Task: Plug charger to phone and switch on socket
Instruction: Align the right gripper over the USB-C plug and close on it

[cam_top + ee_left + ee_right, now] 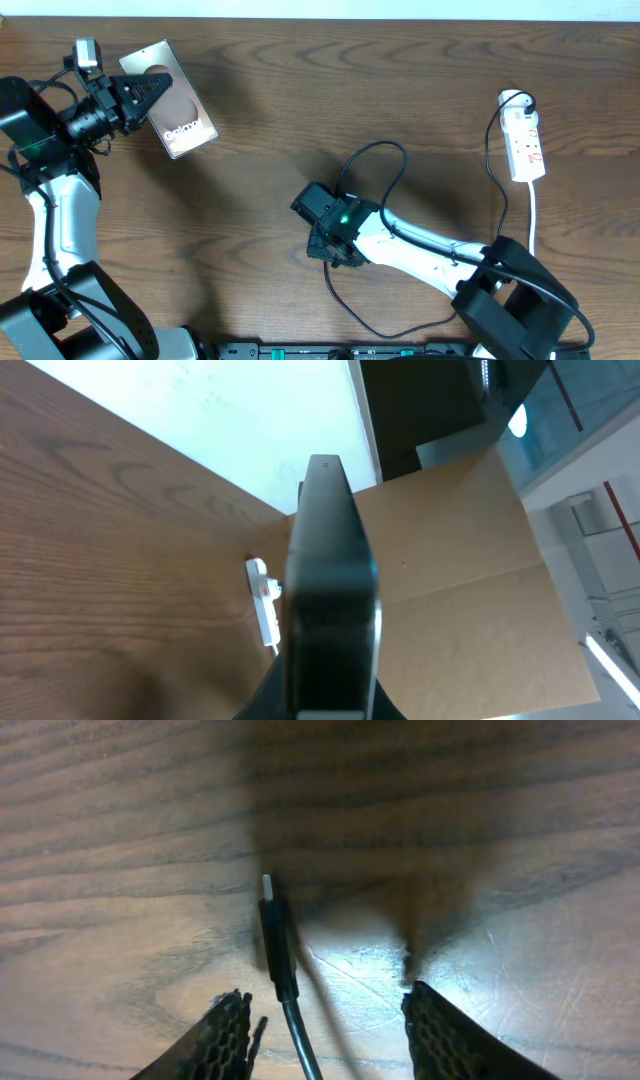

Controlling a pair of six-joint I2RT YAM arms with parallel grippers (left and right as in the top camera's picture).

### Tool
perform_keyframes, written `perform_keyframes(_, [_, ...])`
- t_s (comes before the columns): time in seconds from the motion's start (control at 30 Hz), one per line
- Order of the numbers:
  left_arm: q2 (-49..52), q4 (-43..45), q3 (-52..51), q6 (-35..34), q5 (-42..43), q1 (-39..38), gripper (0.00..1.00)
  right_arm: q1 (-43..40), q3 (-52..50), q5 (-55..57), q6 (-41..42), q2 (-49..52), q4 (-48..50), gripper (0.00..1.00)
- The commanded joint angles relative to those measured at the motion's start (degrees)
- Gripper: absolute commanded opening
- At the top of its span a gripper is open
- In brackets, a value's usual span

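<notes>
The phone point(170, 98) is at the far left, held off the table by my left gripper point(138, 92), which is shut on it; white lettering shows on its face. In the left wrist view I see the phone point(330, 580) edge-on between the fingers. The charger cable point(385, 150) loops across the middle of the table from the socket point(524, 142) at the far right. My right gripper point(325, 1020) is open just above the table, with the charger's plug end point(275, 935) lying between its fingers, nearer the left one.
The socket also shows far off in the left wrist view point(264, 600), with a cardboard sheet point(470, 560) beyond the table edge. The socket's white lead point(534, 215) runs toward the right arm's base point(515, 300).
</notes>
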Motion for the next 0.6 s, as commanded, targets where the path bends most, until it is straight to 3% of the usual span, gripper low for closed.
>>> perform_keyframes(0.0, [-0.4, 0.5, -0.7, 1.3, 0.9, -0.1, 0.08, 0.2, 0.1, 2.2, -0.3, 0.4, 0.0, 0.46])
perform_keyframes(0.33, [-0.4, 0.5, -0.7, 1.9, 0.9, -0.1, 0.07, 0.2, 0.1, 5.0, -1.3, 3.5, 1.7, 0.45])
perform_keyframes(0.47, [-0.4, 0.5, -0.7, 1.9, 0.9, -0.1, 0.07, 0.2, 0.1, 5.8, -1.3, 3.5, 1.7, 0.38])
perform_keyframes(0.57, [-0.4, 0.5, -0.7, 1.9, 0.9, -0.1, 0.07, 0.2, 0.1, 5.8, -1.3, 3.5, 1.7, 0.26])
